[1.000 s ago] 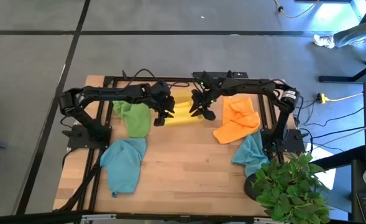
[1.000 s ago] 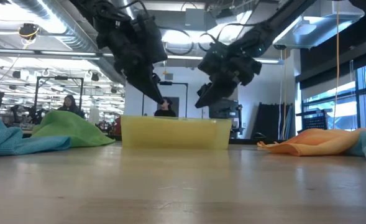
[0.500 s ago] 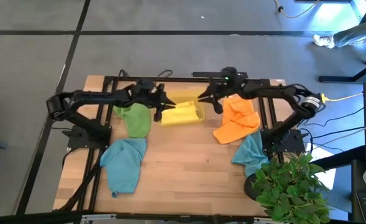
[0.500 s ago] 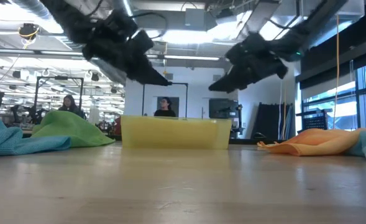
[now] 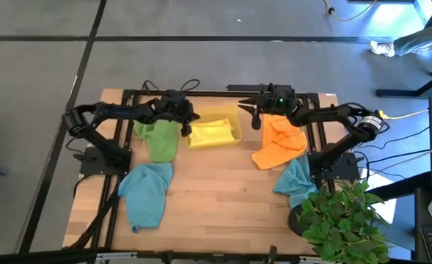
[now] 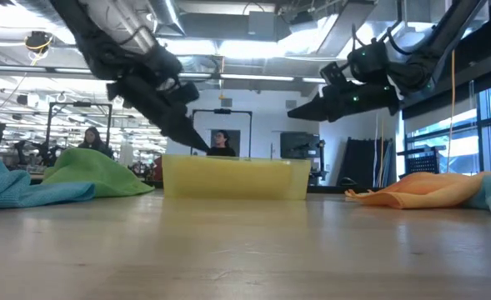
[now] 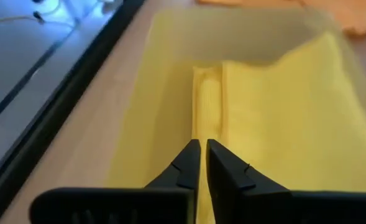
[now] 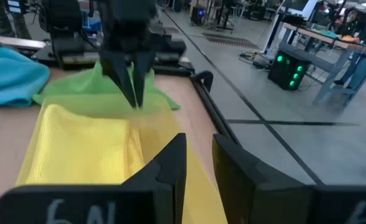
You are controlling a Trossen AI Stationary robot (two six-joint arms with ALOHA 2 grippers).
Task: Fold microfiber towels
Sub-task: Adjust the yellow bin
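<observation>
My left claw (image 7: 200, 163) has just pinched its fingers together on nothing and pulled back to the left end of the translucent yellow plastic tray (image 5: 237, 133), where the folded yellow microfiber towel (image 5: 210, 133) now lies. My right claw (image 8: 198, 163) has lifted away toward the tray's far right corner, its fingers a little apart and empty (both were low over the tray a second ago). I judge that towel finished. The green towel (image 5: 159, 140), the orange towel (image 5: 280, 144) and two teal-blue towels (image 5: 146, 192) lie crumpled around it.

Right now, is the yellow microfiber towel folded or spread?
Folded: the yellow microfiber towel lies inside the translucent yellow plastic tray, doubled edges visible.
</observation>
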